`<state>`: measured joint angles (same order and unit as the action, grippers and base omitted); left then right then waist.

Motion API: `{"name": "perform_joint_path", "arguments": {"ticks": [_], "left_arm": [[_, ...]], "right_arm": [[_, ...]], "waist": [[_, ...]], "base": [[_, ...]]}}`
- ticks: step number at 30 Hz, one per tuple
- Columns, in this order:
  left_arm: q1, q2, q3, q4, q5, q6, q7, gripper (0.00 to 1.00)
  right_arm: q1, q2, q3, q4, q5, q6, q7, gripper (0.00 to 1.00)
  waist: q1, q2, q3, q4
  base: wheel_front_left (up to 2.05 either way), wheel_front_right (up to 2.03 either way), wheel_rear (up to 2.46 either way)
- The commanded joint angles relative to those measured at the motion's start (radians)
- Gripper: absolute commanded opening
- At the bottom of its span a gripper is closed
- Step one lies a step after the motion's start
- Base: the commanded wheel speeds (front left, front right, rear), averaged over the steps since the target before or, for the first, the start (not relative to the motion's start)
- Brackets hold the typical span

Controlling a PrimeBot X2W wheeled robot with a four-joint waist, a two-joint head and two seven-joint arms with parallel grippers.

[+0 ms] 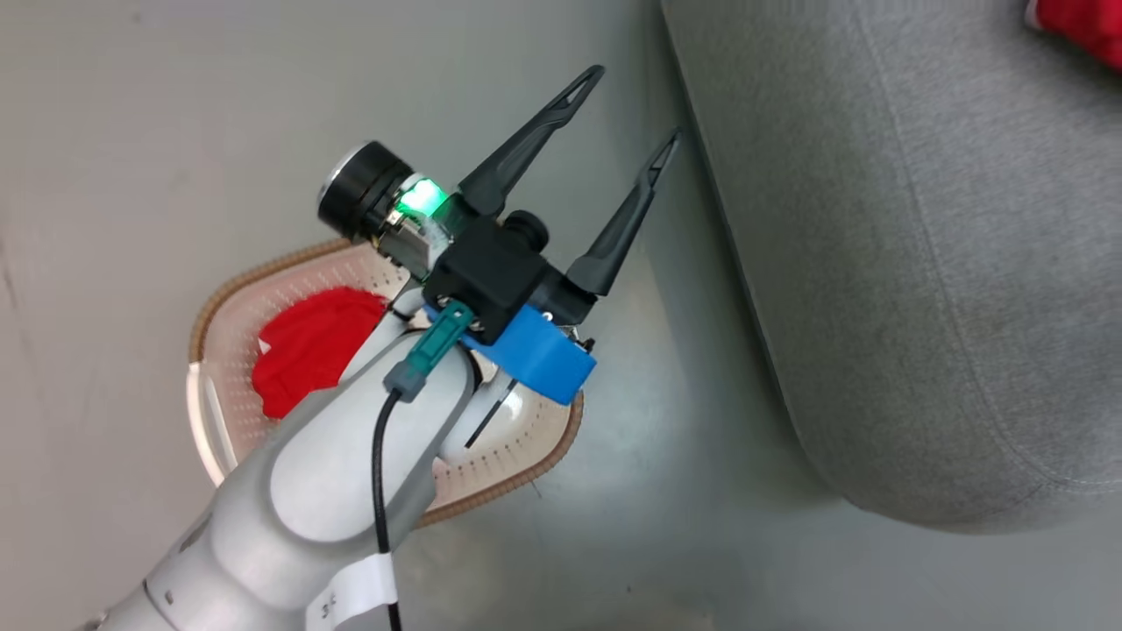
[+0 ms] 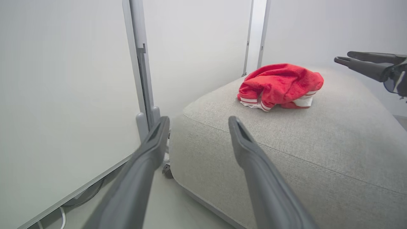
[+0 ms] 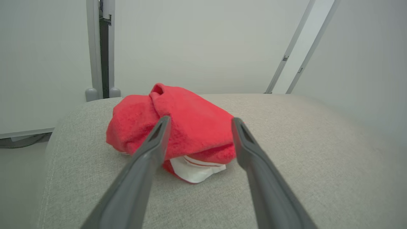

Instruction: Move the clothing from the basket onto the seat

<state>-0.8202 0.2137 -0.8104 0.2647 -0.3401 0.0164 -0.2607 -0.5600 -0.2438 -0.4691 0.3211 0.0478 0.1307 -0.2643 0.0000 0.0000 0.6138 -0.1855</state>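
One red garment of the clothing (image 1: 311,346) lies in the cream basket (image 1: 263,272), partly hidden under my left forearm. Another red garment with white stripes (image 2: 279,84) lies bunched on the grey seat (image 2: 318,133); its corner shows in the head view (image 1: 1082,22). My left gripper (image 1: 635,103) hangs open and empty above the basket's far side, pointing at the seat's edge (image 1: 920,263). My right gripper (image 3: 201,119) is open just short of the garment on the seat (image 3: 190,127), holding nothing. In the left wrist view that gripper (image 2: 343,56) hovers beside the garment, apart from it.
Grey floor (image 1: 666,491) runs between the basket and the seat. White wall panels with metal posts (image 2: 141,63) stand behind the seat, and cables (image 2: 63,216) lie on the floor at a panel's foot.
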Motion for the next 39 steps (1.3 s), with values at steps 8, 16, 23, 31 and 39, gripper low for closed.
{"name": "perform_joint_path", "arguments": {"ticks": [8, 16, 23, 31, 39], "left_arm": [[0.188, 0.013, 0.145, -0.059, -0.003, 0.033, -0.005, 1.0], [0.378, 0.007, 0.319, -0.109, 0.02, 0.05, -0.005, 1.0], [0.52, -0.017, 0.473, -0.123, 0.042, 0.047, -0.005, 1.0], [0.64, -0.058, 0.625, -0.121, 0.086, 0.001, -0.005, 1.0], [0.712, -0.104, 0.729, -0.105, 0.146, -0.053, -0.005, 1.0]], "right_arm": [[0.17, 0.05, 0.126, -0.194, 0.006, 0.0, 0.0, 1.0], [0.312, 0.091, 0.273, -0.321, 0.017, 0.0, 0.0, 1.0], [0.406, 0.117, 0.351, -0.362, 0.021, 0.0, 0.0, 1.0], [0.46, 0.145, 0.41, -0.336, 0.027, 0.0, 0.0, 1.0], [0.484, 0.175, 0.443, -0.278, 0.028, 0.0, 0.0, 1.0]], "waist": [[0.0, 0.0, -0.242, 0.031], [0.0, 0.0, -0.388, 0.098], [0.0, 0.0, -0.475, 0.158], [0.0, 0.0, -0.536, 0.205], [0.0, 0.0, -0.568, 0.239]], "base": [[0.0, 0.0, 0.0], [0.0, 0.0, 0.0], [0.0, 0.0, 0.0], [0.0, 0.0, 0.0], [0.0, 0.0, 0.0]]}}
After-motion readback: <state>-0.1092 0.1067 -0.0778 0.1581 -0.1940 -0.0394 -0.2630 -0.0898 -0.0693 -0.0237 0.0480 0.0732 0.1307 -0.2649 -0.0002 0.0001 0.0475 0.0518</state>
